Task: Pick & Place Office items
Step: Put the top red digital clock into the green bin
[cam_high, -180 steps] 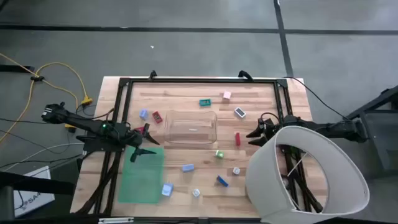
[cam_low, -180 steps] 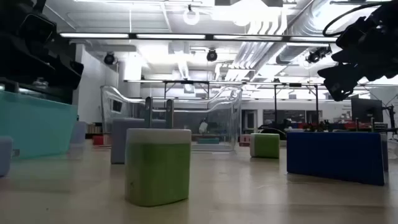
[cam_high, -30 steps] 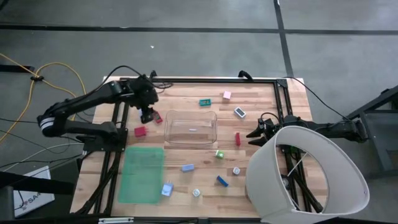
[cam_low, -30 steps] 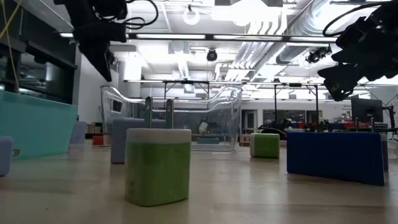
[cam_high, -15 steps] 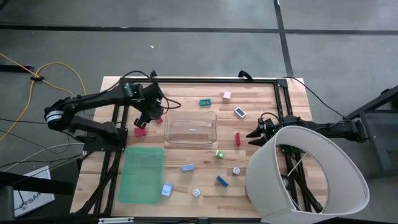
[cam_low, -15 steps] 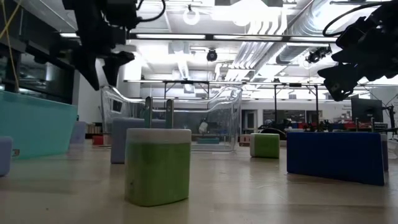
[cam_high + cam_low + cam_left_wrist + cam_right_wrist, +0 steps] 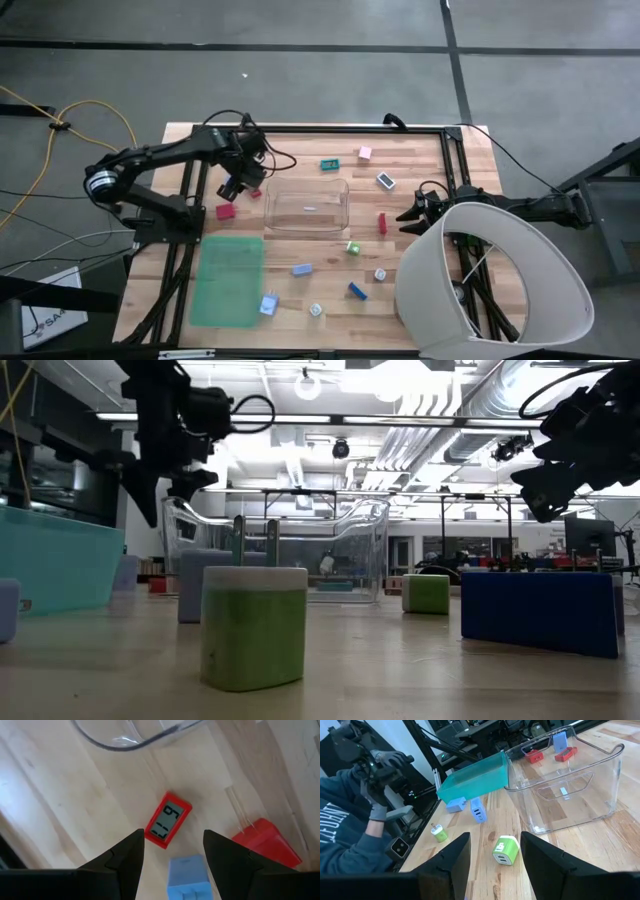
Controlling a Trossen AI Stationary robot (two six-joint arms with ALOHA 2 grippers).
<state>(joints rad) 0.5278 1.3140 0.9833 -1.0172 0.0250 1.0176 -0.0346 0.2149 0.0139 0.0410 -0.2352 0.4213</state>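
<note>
The office items lie scattered on the wooden table around the clear bin [image 7: 307,205]. My left gripper [image 7: 239,185] hangs open, pointing down, just off the bin's left end. In the left wrist view a small blue block [image 7: 188,876] lies between its fingers and below them, a red clock piece [image 7: 168,826] lies just beyond, and a red block [image 7: 260,845] to one side. No finger touches them. My right gripper [image 7: 413,212] waits open and level at the table's right side, with a green-and-white piece [image 7: 504,851] ahead of it.
A green open tray stands near the front left. More pieces lie behind, right of and in front of the bin, such as a teal one [image 7: 329,165] and a blue one [image 7: 357,291]. A big white cylinder [image 7: 495,285] covers the near right corner. A person [image 7: 350,820] sits beyond the table.
My left gripper has moved across toward the blue block and red clock beside the bin's left end, and its wrist has rolled about the line it points along. Its fingers stay open. No item has moved.
</note>
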